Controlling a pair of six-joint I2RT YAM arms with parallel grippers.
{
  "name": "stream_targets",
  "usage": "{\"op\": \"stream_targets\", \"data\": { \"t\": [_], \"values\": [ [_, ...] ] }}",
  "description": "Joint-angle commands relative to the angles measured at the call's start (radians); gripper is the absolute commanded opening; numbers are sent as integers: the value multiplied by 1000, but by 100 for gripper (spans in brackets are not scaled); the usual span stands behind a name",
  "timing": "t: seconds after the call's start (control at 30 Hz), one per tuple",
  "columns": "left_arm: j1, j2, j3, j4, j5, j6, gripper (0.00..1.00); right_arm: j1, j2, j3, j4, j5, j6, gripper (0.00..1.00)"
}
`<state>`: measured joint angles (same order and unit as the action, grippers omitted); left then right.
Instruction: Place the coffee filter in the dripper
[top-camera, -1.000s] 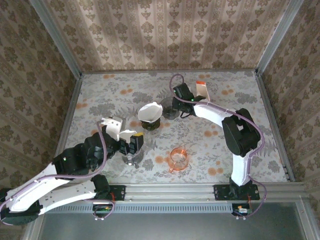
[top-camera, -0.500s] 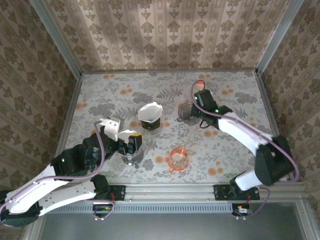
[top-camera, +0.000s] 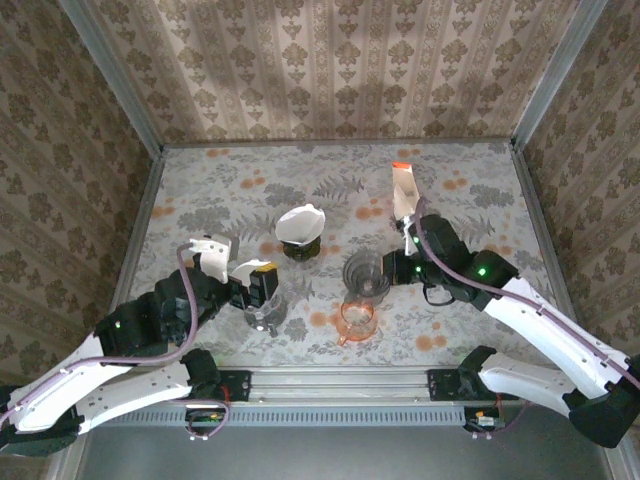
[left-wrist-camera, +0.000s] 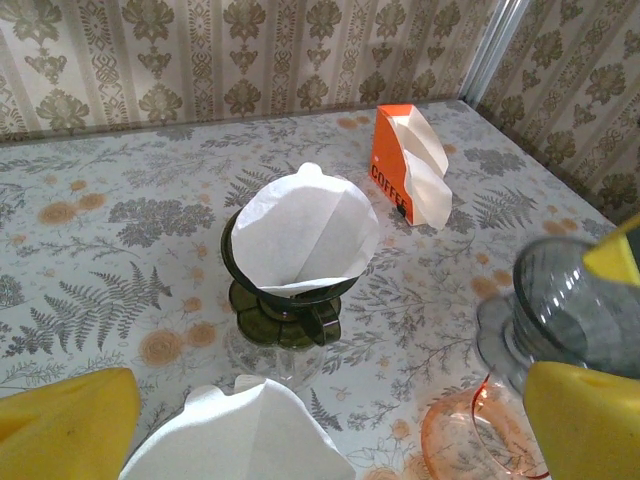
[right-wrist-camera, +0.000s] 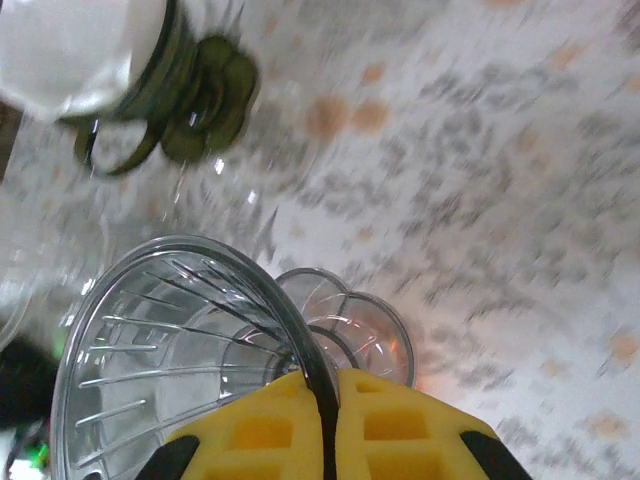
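My right gripper is shut on the rim of a smoky clear dripper, holding it just above an orange dripper. My left gripper is open, its yellow fingers wide apart over a white coffee filter that sits in a clear dripper. A green dripper behind it holds another white filter.
An orange holder with folded filters stands at the back right. Patterned walls with metal posts close in the table on three sides. The arm bases and a metal rail line the near edge.
My right arm has carried the smoky dripper from the back middle toward the front, over the orange dripper. The left arm has shifted slightly and stays open.
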<state>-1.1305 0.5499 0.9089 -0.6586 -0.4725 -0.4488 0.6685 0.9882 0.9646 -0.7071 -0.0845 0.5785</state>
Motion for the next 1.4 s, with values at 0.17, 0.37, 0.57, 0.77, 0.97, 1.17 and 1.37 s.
{"op": "stream_targets", "data": {
  "t": [0.17,0.37,0.57,0.77,0.97,1.17,1.37],
  "values": [
    [14,-10,-25,0,-15,8,100,69,14,-25,-41,-99,51,0],
    [17,-10,-28,-1,-12,7,100,75,39,-60,23,-64,30,0],
    [26,-10,-34,1,-6,7,100,77,64,-59,56,-56,10,0],
    [33,-10,-34,1,-5,10,100,78,75,-68,61,-46,5,0],
    [40,-10,-36,1,3,9,100,78,66,-98,67,-41,14,0],
    [44,-10,-39,1,6,8,100,78,33,-122,68,-29,21,20],
    [48,-10,-43,6,14,5,100,78,-4,-129,74,-24,26,67]
  ]
}}
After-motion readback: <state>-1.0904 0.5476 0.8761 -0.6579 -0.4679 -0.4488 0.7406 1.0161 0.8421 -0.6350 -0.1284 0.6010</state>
